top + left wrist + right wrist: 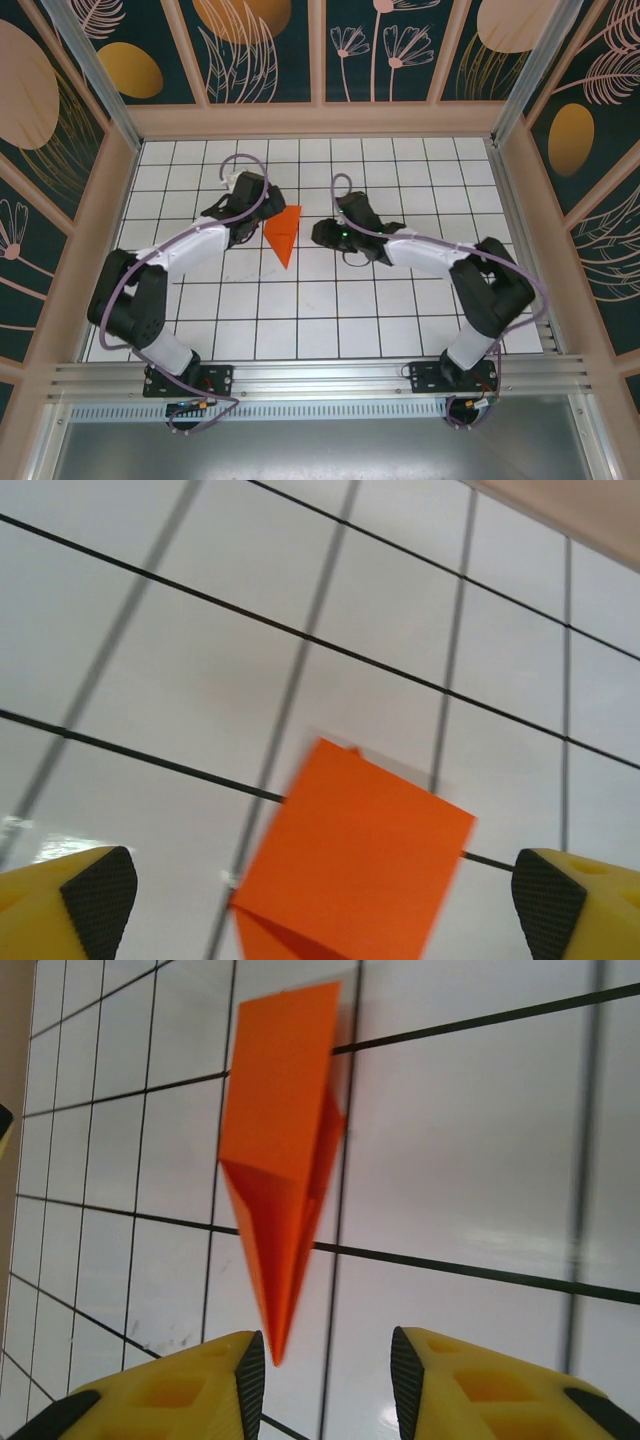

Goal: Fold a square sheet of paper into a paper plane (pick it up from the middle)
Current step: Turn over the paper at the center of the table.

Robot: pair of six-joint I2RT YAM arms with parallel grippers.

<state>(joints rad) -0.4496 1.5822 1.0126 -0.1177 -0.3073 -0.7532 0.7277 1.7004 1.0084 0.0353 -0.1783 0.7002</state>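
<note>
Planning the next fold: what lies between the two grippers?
The paper plane, lying on the table between the left gripper and right gripper, as the top view shows.

We see a bright orange paper plane, plain and unmarked, darker orange inside its folds. Beneath it, the table is white with a thin black grid. Beyond the plane, wall panels are dark teal with golden ovals and pale pink plant outlines. The left gripper and right gripper have yellow fingers and black textured pads.
</note>
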